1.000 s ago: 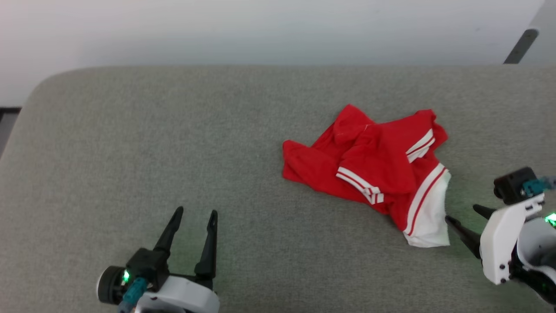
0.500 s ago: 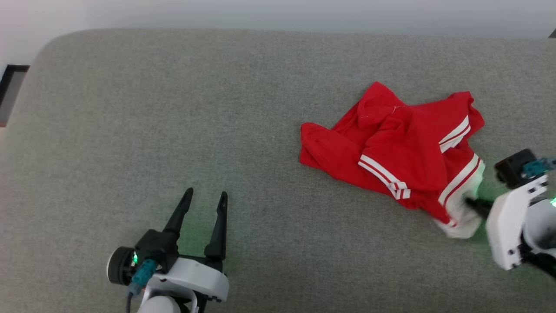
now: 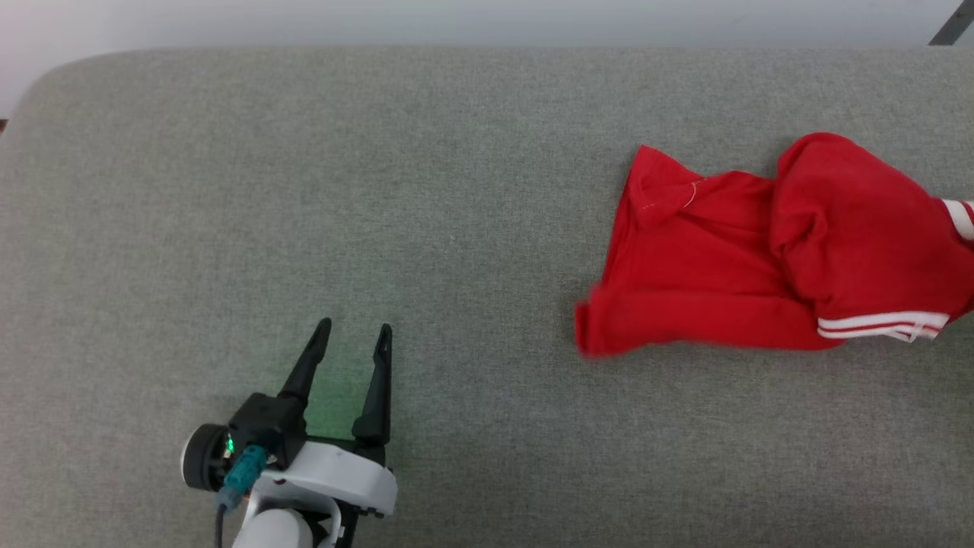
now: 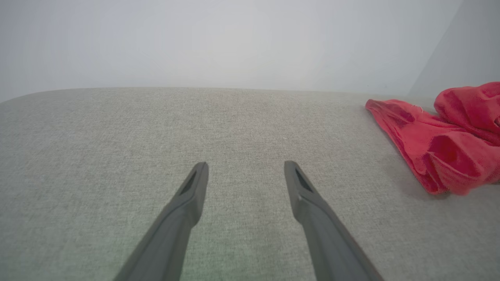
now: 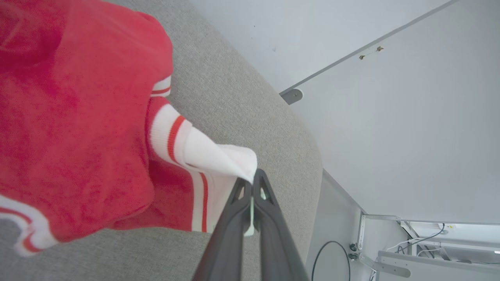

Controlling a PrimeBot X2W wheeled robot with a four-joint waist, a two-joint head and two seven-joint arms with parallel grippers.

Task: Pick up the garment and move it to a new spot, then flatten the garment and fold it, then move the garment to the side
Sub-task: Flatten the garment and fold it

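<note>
The left gripper (image 3: 354, 329) is staying low near the front edge of the bench (image 3: 228, 190), in its left half. Its two dark fingers (image 4: 187, 203) are pointing toward the far edge and are standing wide apart, with nothing between them. Behind them, the black wrist block (image 3: 262, 426) is showing a small green light, and the white forearm shell (image 3: 335, 479) is leaving the head view at the bottom. The right gripper (image 5: 252, 180) is working near the right end of the bench. Its jaws are pressing together on a white hem corner of the garment (image 5: 78, 117), and the cloth is stretching away from the tips.
</note>
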